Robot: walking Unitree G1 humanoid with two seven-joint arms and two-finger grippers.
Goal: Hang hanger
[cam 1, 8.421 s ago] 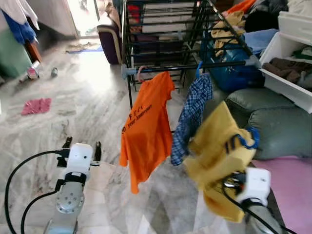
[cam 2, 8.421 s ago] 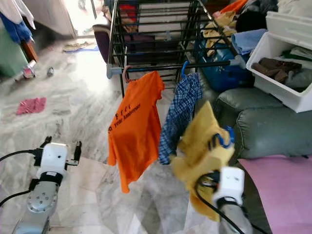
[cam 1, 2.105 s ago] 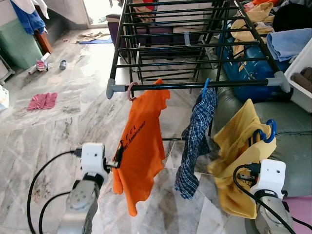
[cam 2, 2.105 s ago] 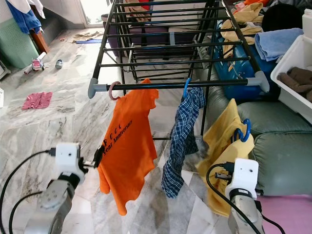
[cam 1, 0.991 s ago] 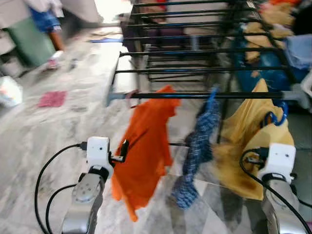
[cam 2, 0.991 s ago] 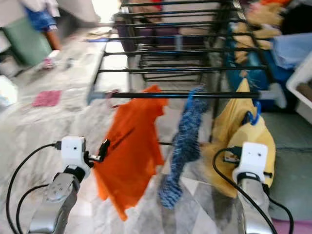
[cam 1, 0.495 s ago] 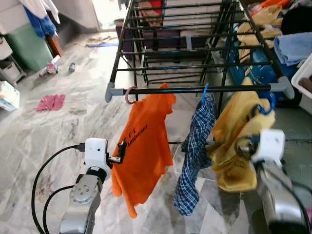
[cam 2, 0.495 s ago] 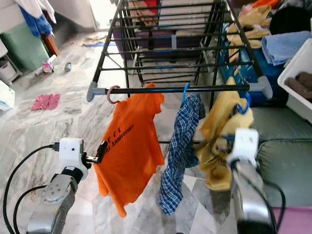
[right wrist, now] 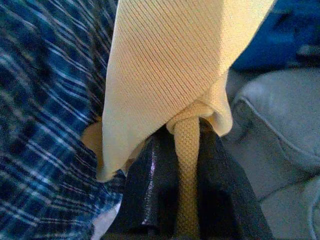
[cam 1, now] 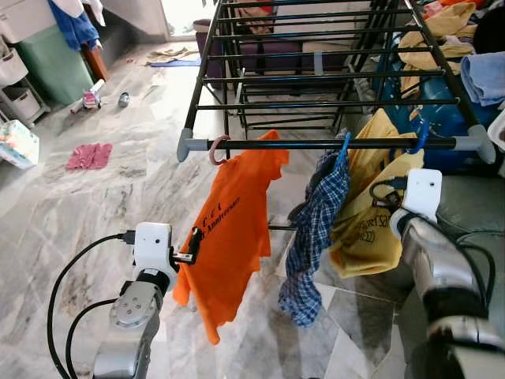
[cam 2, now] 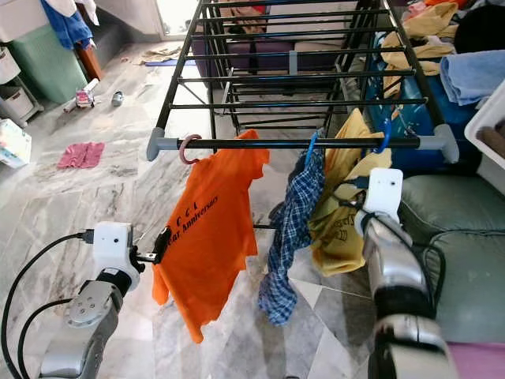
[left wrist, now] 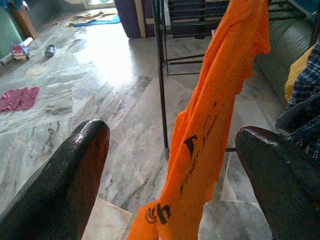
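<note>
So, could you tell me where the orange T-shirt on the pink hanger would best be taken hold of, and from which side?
Probably the pink hanger's hook, where it curls over the black rail; the orange T-shirt below is limp cloth. Come from the robot's left, the rail's free end, since the blue checked shirt crowds the other side. The left gripper is open nearby.

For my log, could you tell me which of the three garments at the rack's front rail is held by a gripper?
The yellow shirt: the right gripper pinches its fabric, unlike the orange T-shirt and blue plaid shirt.

Silver ribbed arms, white boxy wrist modules, black cables looping off each; left tool point(cam 1: 194, 243) has glossy black rounded fingers point(left wrist: 75, 170).
</note>
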